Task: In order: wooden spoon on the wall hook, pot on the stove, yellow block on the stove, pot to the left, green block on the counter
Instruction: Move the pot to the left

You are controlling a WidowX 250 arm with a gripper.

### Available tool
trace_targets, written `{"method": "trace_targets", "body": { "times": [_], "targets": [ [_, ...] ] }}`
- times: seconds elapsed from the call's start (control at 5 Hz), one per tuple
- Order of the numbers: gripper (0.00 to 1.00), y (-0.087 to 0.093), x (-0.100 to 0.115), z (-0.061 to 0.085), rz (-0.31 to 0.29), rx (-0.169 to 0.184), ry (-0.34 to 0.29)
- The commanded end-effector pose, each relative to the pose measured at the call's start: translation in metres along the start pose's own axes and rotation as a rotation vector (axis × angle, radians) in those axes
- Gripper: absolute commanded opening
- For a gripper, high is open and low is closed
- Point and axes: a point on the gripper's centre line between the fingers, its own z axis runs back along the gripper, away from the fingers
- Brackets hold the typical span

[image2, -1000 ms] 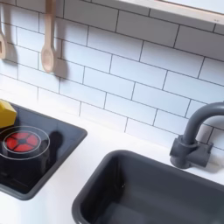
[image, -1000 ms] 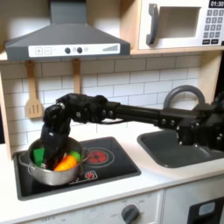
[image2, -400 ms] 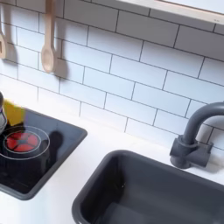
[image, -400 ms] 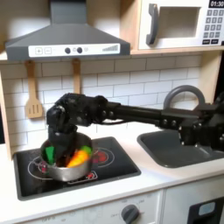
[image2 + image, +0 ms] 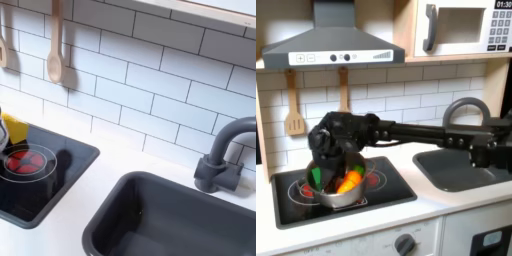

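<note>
First exterior view: tool [image 5: 330,172] lowered at the pot [image 5: 339,188], its fingers hidden behind the arm and rim, so whether they are spread or pinching cannot be told. Pot standing on the stove [image 5: 396,188], containing a green block [image 5: 322,174] and a yellow-orange toy carrot [image 5: 349,180]. Wooden spoon [image 5: 343,91] hanging on the tiled wall beside a spatula [image 5: 294,115]. Sink [image 5: 461,170] and faucet [image 5: 468,112] at the first exterior view's right, set in the white desk [image 5: 446,205].
</note>
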Motion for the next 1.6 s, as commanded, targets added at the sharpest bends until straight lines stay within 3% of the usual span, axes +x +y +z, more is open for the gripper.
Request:
{"method": "trace_targets", "body": {
  "times": [0.0, 0.2, 0.4, 0.6, 0.8, 1.0, 1.4],
  "targets": [
    [0.0, 0.0, -0.002, -0.001, -0.038, 0.143, -0.018],
    [0.0, -0.001, -0.009, -0.006, -0.123, 0.293, -0.026],
    [1.0, -0.007, -0.014, -0.01, -0.168, 0.308, -0.005],
    [1.0, -0.014, -0.015, -0.008, -0.11, 0.288, -0.019],
    [1.0, -0.013, -0.013, -0.009, -0.127, 0.292, -0.004],
    [1.0, -0.02, -0.002, 0.001, -0.262, 0.291, -0.016],
    [1.0, -0.027, 0.002, 0.003, -0.403, 0.288, -0.001]
  ]
}}
